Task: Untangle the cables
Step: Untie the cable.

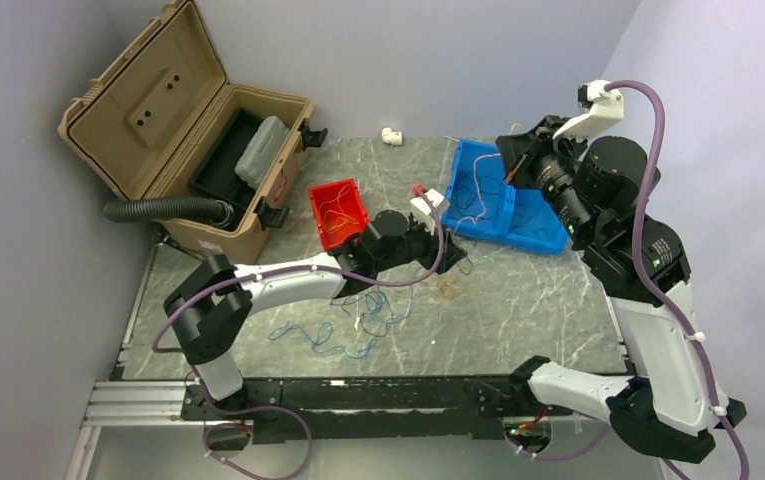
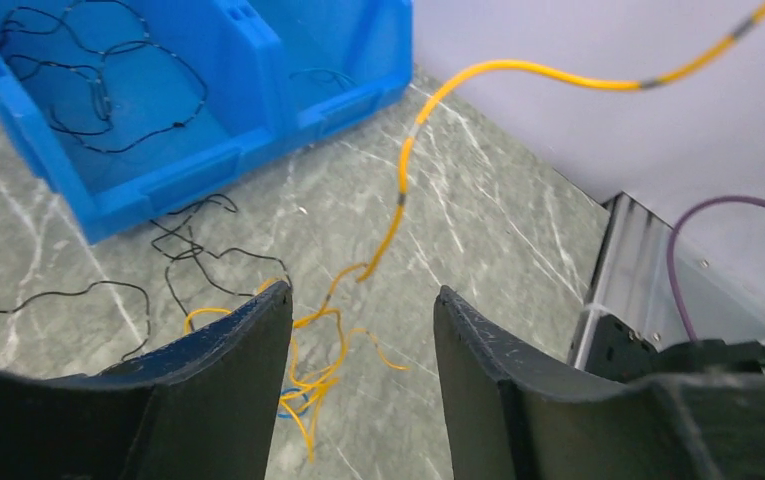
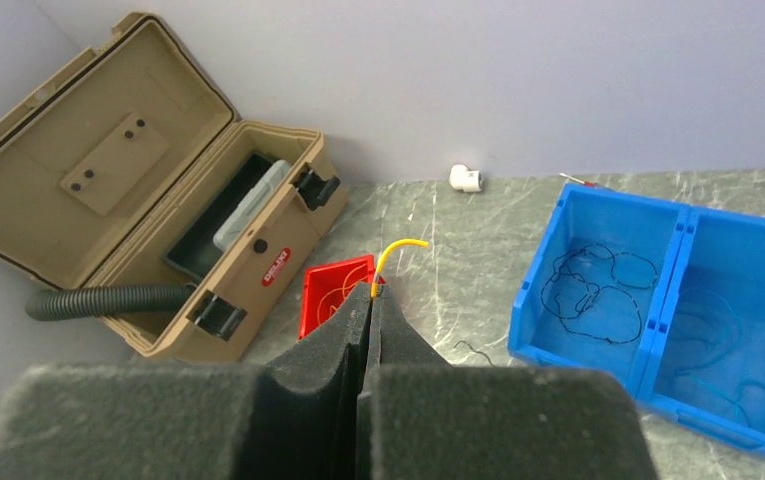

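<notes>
My right gripper (image 3: 371, 300) is raised above the blue bin (image 1: 533, 222) and shut on one orange-yellow cable (image 3: 398, 248). In the left wrist view that cable (image 2: 518, 70) rises from the table to the upper right. Its lower end joins a small orange-yellow tangle (image 2: 308, 385) with a bit of blue in it. My left gripper (image 2: 358, 295) is open well clear of this tangle, touching nothing. Dark cables (image 2: 193, 250) lie loose beside the bin. Blue cables (image 1: 323, 338) lie on the table near the left arm. In the top view my left gripper (image 1: 438, 250) is mid-table and my right gripper (image 1: 511, 163) is high at the back.
The blue bin (image 2: 198, 170) holds dark cables in one compartment and blue ones in the other. A red bin (image 1: 338, 213) holds orange cables. An open tan case (image 1: 183, 150) with a black ribbed hose (image 1: 158, 209) stands at the back left. A small white fitting (image 1: 391, 134) lies at the back.
</notes>
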You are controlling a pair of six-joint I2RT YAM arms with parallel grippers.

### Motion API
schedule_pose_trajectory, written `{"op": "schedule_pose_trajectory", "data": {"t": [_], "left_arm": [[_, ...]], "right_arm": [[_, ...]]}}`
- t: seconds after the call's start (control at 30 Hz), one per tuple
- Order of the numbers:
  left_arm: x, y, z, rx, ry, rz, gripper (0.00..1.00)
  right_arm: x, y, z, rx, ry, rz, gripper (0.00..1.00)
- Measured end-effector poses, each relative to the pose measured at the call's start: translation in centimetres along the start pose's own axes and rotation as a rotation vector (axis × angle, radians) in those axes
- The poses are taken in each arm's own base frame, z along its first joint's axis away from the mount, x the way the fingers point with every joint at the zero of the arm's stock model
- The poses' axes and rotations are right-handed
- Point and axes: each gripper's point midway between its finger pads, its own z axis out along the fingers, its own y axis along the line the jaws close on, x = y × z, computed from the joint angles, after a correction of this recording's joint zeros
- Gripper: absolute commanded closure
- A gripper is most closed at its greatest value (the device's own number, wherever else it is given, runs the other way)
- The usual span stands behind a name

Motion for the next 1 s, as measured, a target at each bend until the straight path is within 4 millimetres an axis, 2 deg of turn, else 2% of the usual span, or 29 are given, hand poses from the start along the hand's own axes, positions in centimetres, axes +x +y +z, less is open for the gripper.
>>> {"op": "schedule_pose_trajectory", "data": {"t": [0.03,0.1,0.17,0.2,0.23,0.37,0.47,0.53,0.6,0.77,0.83,0.87,0.93,1.0], "left_arm": [[-0.2,0.3,0.1,-0.019,-0.007,-0.003,0.48],[-0.3,0.7,0.3,-0.036,-0.014,-0.005,0.68],[-0.4,0.8,0.5,-0.042,-0.017,-0.009,0.83],[-0.5,0.8,0.7,-0.041,-0.019,-0.009,0.94],[-0.7,0.7,0.9,-0.039,-0.022,-0.007,1.0],[-2.0,0.3,1.1,-0.027,-0.042,0.013,1.0],[-2.8,0.3,0.7,-0.046,-0.026,0.035,1.0],[-3.3,0.4,-0.2,-0.071,-0.002,0.052,1.0],[-4.1,0.2,-1.0,-0.084,0.011,0.07,1.0],[-8.4,-1.3,-3.7,-0.093,-0.001,0.107,1.0],[-10.1,-1.8,-4.6,-0.094,-0.013,0.117,1.0],[-10.9,-2.0,-5.1,-0.094,-0.02,0.119,1.0],[-11.9,-2.2,-5.8,-0.092,-0.021,0.12,1.0],[-12.6,-2.4,-6.2,-0.081,-0.013,0.117,1.0]], "right_arm": [[0.0,0.0,0.0,0.0,0.0,0.0,1.0],[0.0,0.0,0.0,0.0,0.0,0.0,1.0],[0.0,0.0,-0.1,-0.001,-0.001,0.0,1.0],[-0.1,0.0,-0.1,0.0,-0.002,0.001,1.0],[-0.1,0.0,-0.1,-0.001,-0.003,0.001,1.0],[-0.1,-0.3,-0.3,0.013,-0.008,0.006,1.0],[0.9,-1.1,-0.5,0.038,0.0,0.009,1.0],[2.5,-2.0,-0.6,0.064,0.022,0.009,1.0],[5.0,-3.1,-0.5,0.092,0.064,0.005,1.0],[11.9,-5.6,-0.2,0.158,0.189,-0.011,0.98],[14.4,-6.3,-0.3,0.164,0.231,-0.017,0.89],[15.6,-6.7,-0.6,0.16,0.254,-0.022,0.8],[17.3,-7.0,-1.4,0.139,0.279,-0.025,0.54],[18.1,-6.9,-2.2,0.1,0.282,-0.024,0.4]]}}
